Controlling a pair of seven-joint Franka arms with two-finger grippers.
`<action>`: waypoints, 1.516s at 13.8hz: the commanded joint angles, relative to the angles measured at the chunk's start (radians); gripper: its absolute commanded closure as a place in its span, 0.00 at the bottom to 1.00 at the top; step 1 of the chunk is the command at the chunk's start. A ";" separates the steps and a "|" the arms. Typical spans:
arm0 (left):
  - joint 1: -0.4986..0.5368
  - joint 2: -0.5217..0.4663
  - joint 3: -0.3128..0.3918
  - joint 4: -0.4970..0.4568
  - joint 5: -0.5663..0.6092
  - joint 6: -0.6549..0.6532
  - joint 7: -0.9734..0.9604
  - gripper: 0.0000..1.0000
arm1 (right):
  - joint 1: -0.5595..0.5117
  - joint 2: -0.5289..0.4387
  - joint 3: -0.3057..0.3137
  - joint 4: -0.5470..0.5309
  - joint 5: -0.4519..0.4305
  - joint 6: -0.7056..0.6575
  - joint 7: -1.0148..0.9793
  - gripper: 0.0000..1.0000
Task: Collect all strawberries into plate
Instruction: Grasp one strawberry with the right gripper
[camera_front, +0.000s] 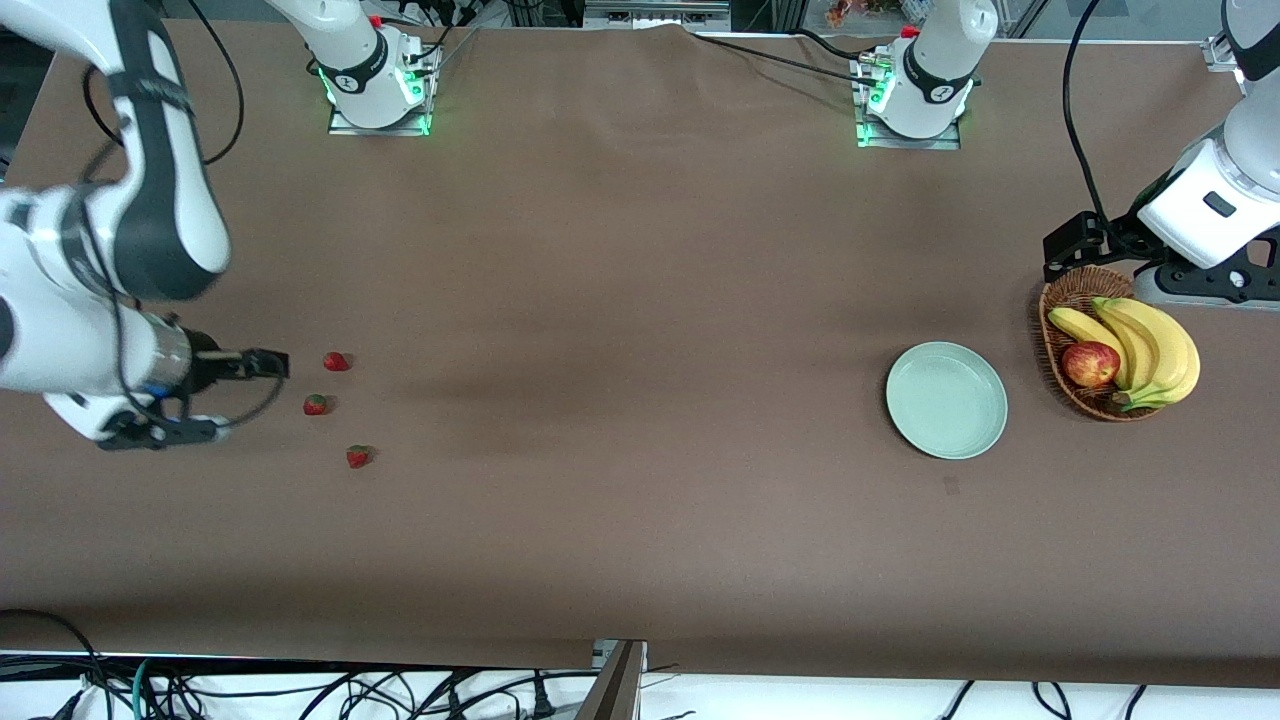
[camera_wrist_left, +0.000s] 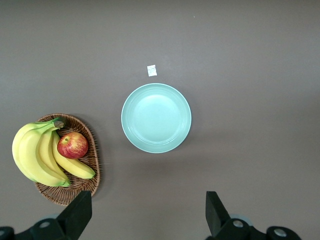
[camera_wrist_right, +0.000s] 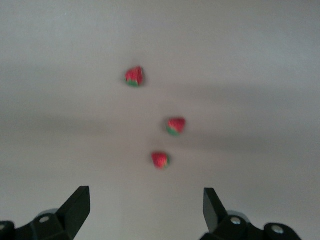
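Three loose strawberries, bare plate
Red, green-capped strawberries (camera_front: 337, 361) lie well apart from the unmarked mint plate (camera_front: 946, 400); right gripper (camera_wrist_right: 145, 207) and left gripper (camera_wrist_left: 149, 212) fingers spread.

Three strawberries (camera_front: 337, 362) (camera_front: 315, 404) (camera_front: 357, 456) on table (camera_front: 600, 350) toward right arm's end. Right gripper (camera_front: 262, 364) just beside farthest berry, well raised. Plate (camera_front: 946, 400) bare, beside basket (camera_front: 1062, 300) holding apple (camera_front: 1090, 364), bananas (camera_front: 1150, 350); left gripper (camera_front: 1075, 245) over basket's rim.

My right claw (camera_front: 268, 365) hangs high, fingers spread, near the right arm's end of the surface. My left claw (camera_front: 1075, 245) waits, spread, at the left arm's end.
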 joint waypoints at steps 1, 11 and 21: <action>0.012 -0.017 -0.010 -0.005 -0.015 -0.011 -0.001 0.00 | 0.016 0.092 0.003 -0.004 0.007 0.135 0.005 0.00; 0.005 -0.018 -0.013 0.021 -0.016 -0.024 -0.007 0.00 | 0.019 0.237 0.004 -0.113 0.015 0.560 0.008 0.00; -0.003 -0.018 -0.037 0.044 -0.015 -0.034 -0.012 0.00 | 0.035 0.266 0.010 -0.123 0.067 0.594 0.002 0.68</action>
